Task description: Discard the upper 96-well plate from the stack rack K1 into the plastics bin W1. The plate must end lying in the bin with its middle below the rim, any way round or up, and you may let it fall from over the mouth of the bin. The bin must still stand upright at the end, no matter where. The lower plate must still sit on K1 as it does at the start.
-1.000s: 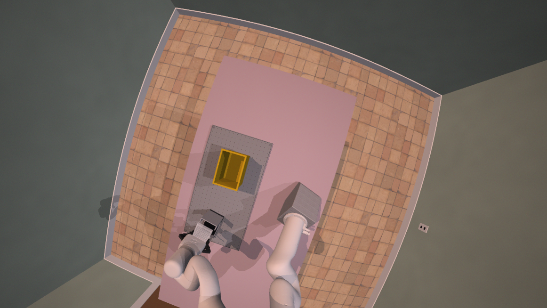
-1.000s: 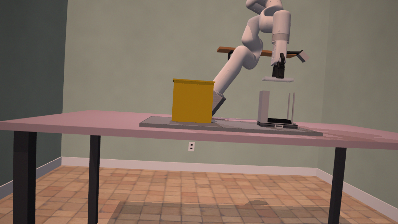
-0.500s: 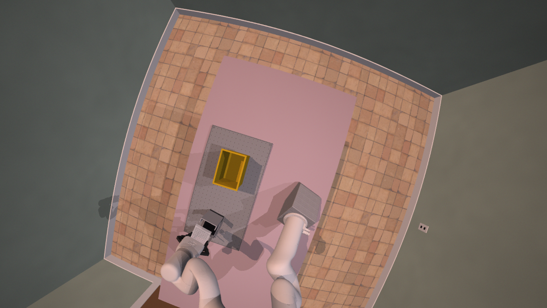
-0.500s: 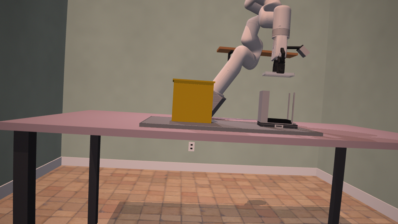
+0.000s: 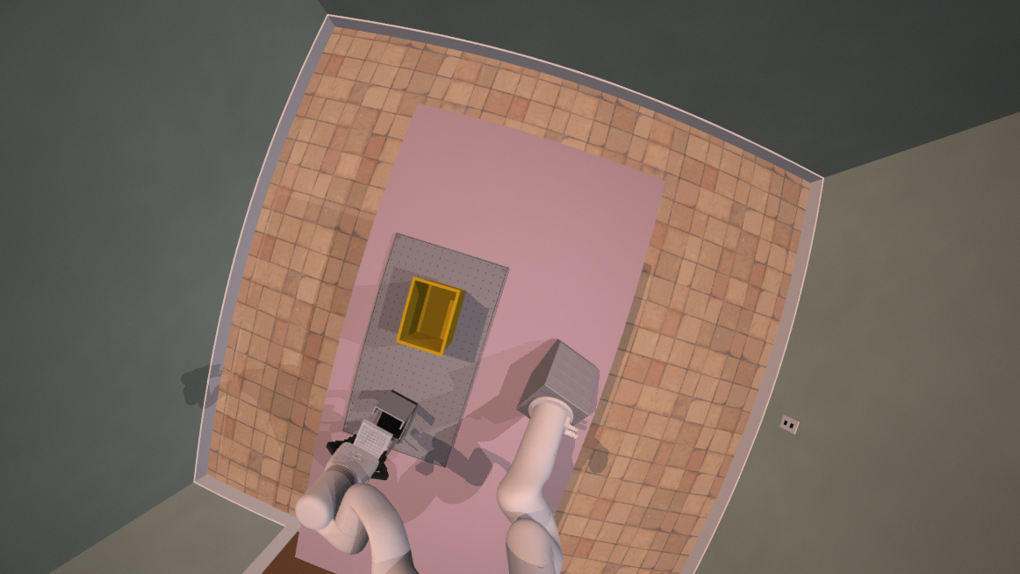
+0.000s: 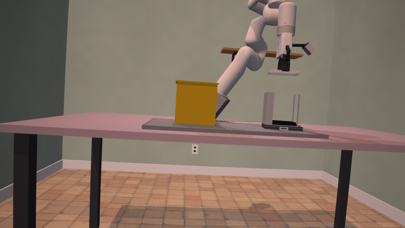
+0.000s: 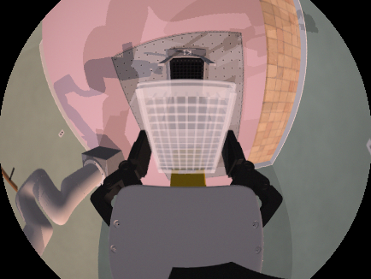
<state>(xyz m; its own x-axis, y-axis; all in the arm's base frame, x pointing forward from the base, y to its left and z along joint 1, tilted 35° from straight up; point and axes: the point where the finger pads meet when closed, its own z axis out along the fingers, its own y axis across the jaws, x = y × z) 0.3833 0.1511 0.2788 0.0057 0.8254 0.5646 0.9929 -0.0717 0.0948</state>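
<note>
A tall yellow plastic bin (image 6: 195,103) stands on the grey dotted board (image 5: 456,341), well apart from the grey stack rack (image 6: 268,107) with two thin posts. A black plate (image 6: 283,123) sits low in the rack. The black gripper (image 6: 284,67) squeezes the clear white well plate (image 6: 283,72) flat, high above the rack.

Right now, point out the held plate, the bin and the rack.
Held plate (image 6: 283,73), exterior view, its side edge under the gripper.
Bin (image 6: 195,104), exterior view, its near yellow wall.
Rack (image 6: 268,107), exterior view, its tall grey back post.
</note>
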